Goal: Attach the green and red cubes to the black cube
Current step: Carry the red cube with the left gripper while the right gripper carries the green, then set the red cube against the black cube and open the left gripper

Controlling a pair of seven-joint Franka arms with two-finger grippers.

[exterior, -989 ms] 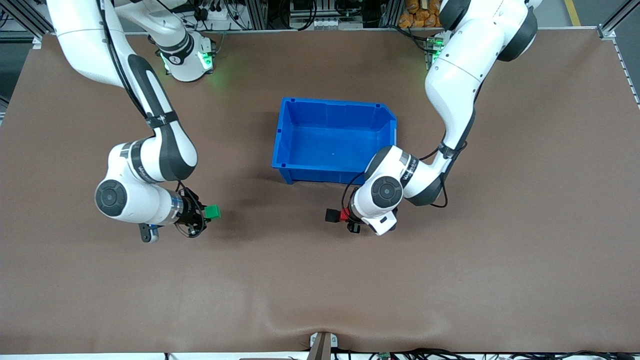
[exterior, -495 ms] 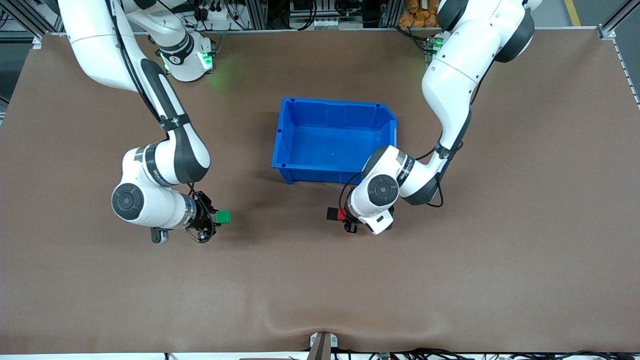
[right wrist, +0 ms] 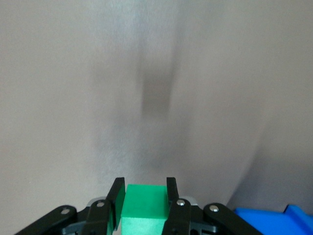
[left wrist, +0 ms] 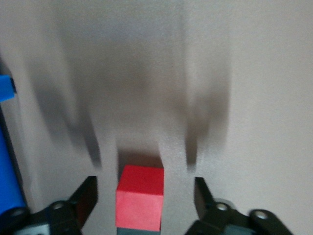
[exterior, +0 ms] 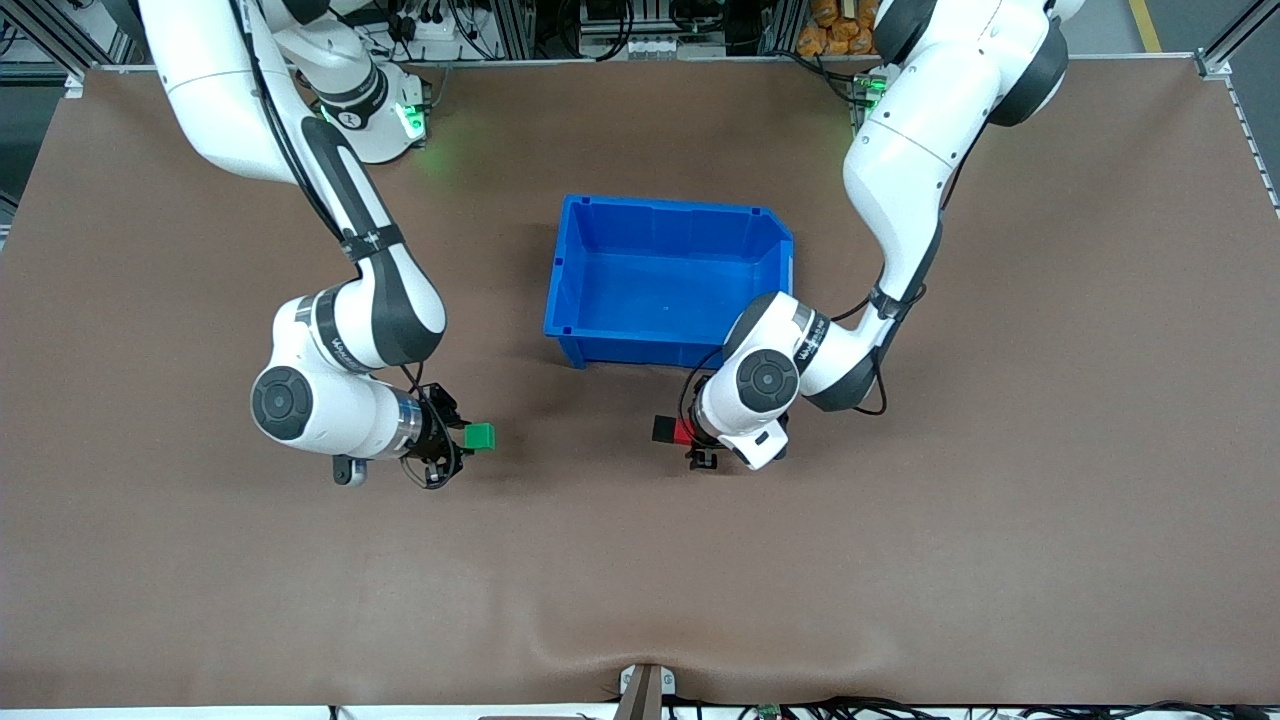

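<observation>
Matte green cube [right wrist: 143, 206] clamped in right gripper [right wrist: 144, 198]; left gripper [left wrist: 142, 205] spread.

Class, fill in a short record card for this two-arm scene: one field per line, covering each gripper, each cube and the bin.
left gripper: jaws open either side of the red cube
right gripper: jaws shut on the green cube
red cube: touching the black cube
black cube: beside the red cube, toward the right arm's end
green cube: held, apart from the pair
blue bin: nothing seen inside
</observation>
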